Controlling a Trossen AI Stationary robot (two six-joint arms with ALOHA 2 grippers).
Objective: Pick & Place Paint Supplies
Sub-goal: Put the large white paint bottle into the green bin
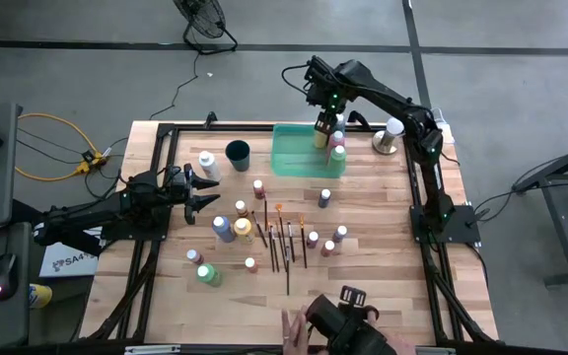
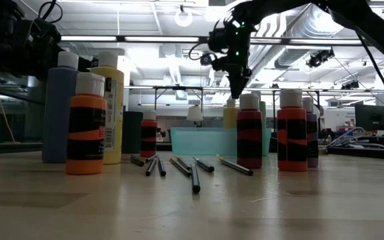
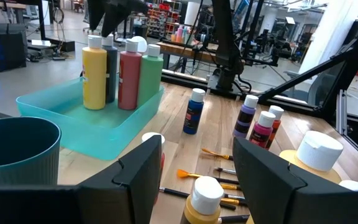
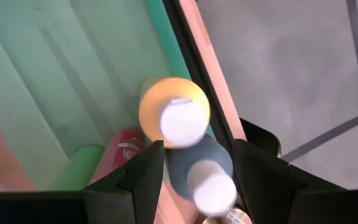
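1. High view: right gripper [image 1: 321,116] hovers over the green tray [image 1: 294,158] at the far side.
2. Low view: paintbrushes [image 2: 179,165] lie thin and light.
3. Left wrist view: left gripper [image 3: 194,163], jaws apart, empty.
4. Right wrist view: jaws parted above the yellow bottle [image 4: 174,112], which likely handles stiff, slick and light; grip the body.

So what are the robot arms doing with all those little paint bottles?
They are tidying paints into the green tray. The right gripper hangs above the tray's far corner, jaws apart, over a yellow bottle standing with three others. The left gripper waits open near the dark cup. Many bottles and the paintbrushes are on the table.
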